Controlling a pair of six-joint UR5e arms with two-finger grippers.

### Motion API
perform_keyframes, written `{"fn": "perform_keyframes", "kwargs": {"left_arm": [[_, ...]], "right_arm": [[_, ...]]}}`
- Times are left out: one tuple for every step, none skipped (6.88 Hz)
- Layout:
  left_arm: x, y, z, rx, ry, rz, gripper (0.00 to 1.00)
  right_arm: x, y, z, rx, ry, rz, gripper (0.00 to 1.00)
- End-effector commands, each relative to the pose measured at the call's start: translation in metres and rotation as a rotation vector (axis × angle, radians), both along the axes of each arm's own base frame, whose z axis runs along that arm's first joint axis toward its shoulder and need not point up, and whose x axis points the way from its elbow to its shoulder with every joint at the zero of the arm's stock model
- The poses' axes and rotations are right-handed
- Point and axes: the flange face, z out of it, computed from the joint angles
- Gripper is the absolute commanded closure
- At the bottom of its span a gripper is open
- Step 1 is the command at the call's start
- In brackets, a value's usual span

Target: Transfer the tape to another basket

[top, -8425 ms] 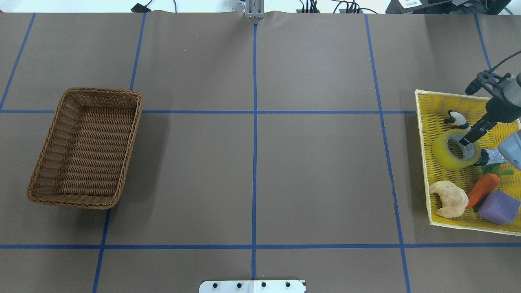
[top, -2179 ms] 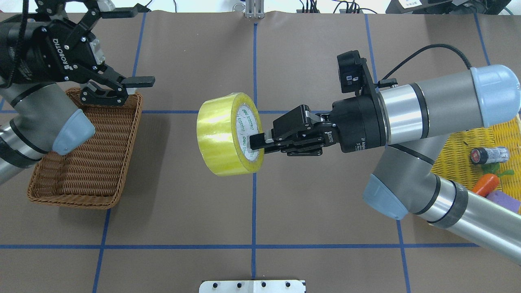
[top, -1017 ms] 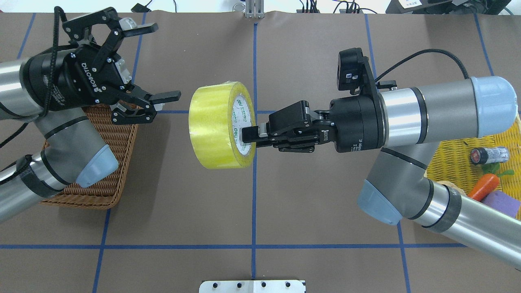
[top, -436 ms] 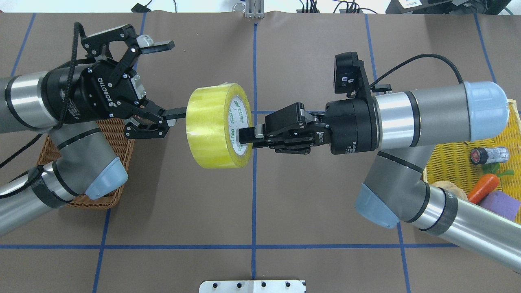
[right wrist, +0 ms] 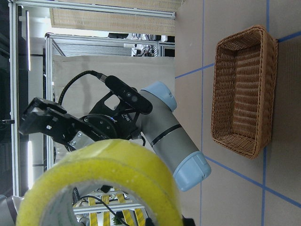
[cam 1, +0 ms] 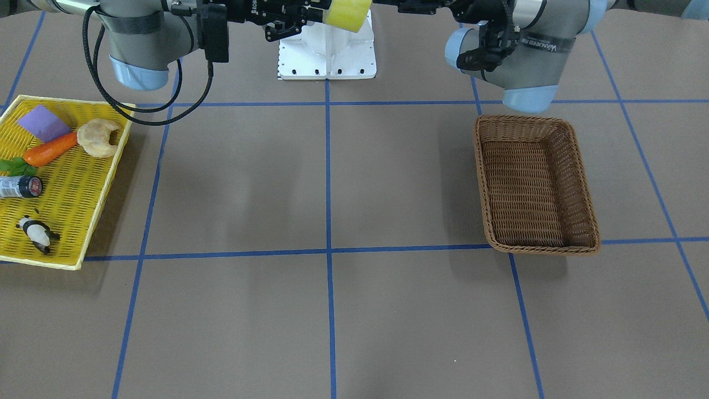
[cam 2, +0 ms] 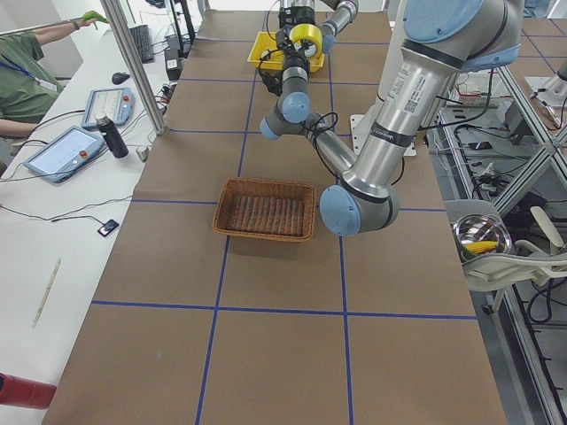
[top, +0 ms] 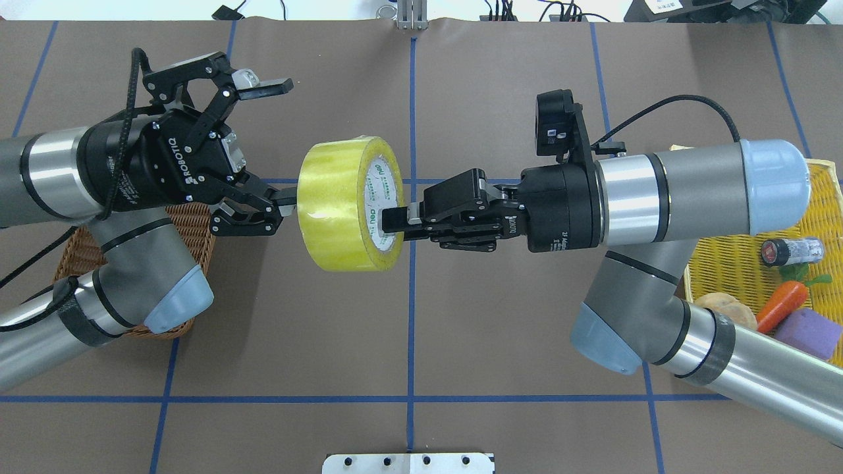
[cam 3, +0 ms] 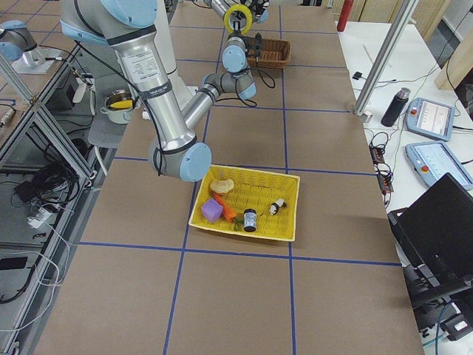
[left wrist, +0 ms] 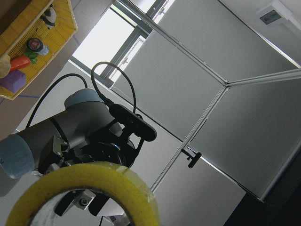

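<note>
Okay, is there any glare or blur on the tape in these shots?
Overhead exterior: tape sharp, with a pale sheen on its yellow band. Right wrist-mounted: tape close and soft, basket beyond crisp. Left wrist-mounted: tape blurred at the bottom, bright window washed out.

Held by the right gripper [top: 394, 225], the tape [top: 339, 204] hangs above the table's [top: 514, 342] centre, right at the mouth of the wide-spread left gripper [top: 286, 141]. The left arm's elbow [cam 1: 526, 100] hovers by the basket's [cam 1: 526, 188] robot-side rim; most of the basket lies hidden from above.
</note>
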Motion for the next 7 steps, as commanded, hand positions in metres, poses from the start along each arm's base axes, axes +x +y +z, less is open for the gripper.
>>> {"fn": "perform_keyframes", "kwargs": {"left_arm": [[0.0101, 0.0098, -0.006, -0.012, 0.025, 0.019, 0.03], [0.012, 0.0119, -0.0065, -0.012, 0.027, 0.024, 0.03], [0.0099, 0.0136, -0.0086, -0.008, 0.032, 0.024, 0.03], [0.0092, 0.0157, -0.0115, -0.01, 0.033, 0.028, 0.08], [0.0095, 0.0182, -0.0127, -0.008, 0.037, 0.034, 0.19], [0.0101, 0.0187, -0.0127, -0.008, 0.037, 0.035, 0.27], [0.0101, 0.0187, -0.0127, -0.008, 0.037, 0.035, 0.27]], "right_arm": [[-0.0052, 0.0034, -0.0016, -0.009, -0.009, 0.003, 1.0], [-0.0054, 0.0033, -0.0016, -0.01, -0.008, 0.003, 1.0], [-0.0058, 0.003, -0.0019, -0.01, -0.008, 0.003, 1.0], [-0.0069, 0.0032, -0.0007, -0.01, -0.005, 0.002, 1.0], [-0.0067, 0.0024, -0.0003, -0.009, -0.005, 0.004, 1.0], [-0.0067, 0.0024, -0.001, -0.008, -0.006, 0.004, 1.0], [-0.0065, 0.0025, -0.0011, -0.007, -0.008, 0.004, 1.0]]}}
